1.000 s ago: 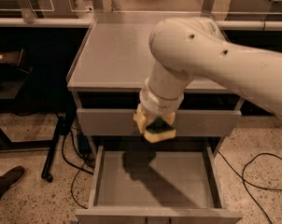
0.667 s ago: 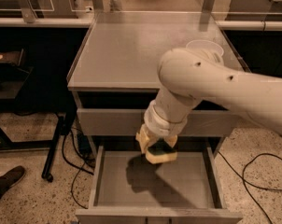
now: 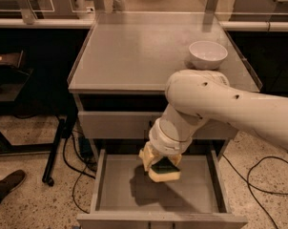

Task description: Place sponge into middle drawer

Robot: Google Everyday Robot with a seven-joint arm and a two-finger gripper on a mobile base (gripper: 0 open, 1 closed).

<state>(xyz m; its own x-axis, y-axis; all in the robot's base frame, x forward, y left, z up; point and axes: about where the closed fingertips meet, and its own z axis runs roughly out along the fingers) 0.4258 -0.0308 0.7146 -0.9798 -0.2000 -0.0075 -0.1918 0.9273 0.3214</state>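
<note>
My gripper point(image 3: 159, 165) hangs from the white arm over the open middle drawer point(image 3: 115, 190), pointing down. It is shut on the sponge point(image 3: 164, 171), a pale yellow foam piece with a dark green top layer. The sponge is held a little above the drawer's flat grey floor, near the drawer's middle and toward its back. Its shadow falls on the floor just to the left. The drawer is pulled out toward me, with low side walls and a front wall at the bottom edge.
A white bowl point(image 3: 208, 54) stands on the grey cabinet top point(image 3: 134, 51) at the right. A shut drawer front point(image 3: 110, 124) sits above the open one. Cables point(image 3: 77, 171) trail on the floor at both sides. A shoe point(image 3: 5, 185) shows at lower left.
The arm has swung lower and rightward, carrying the sponge down from the level of the upper drawer front to just over the open drawer's floor. The bowl has come into sight.
</note>
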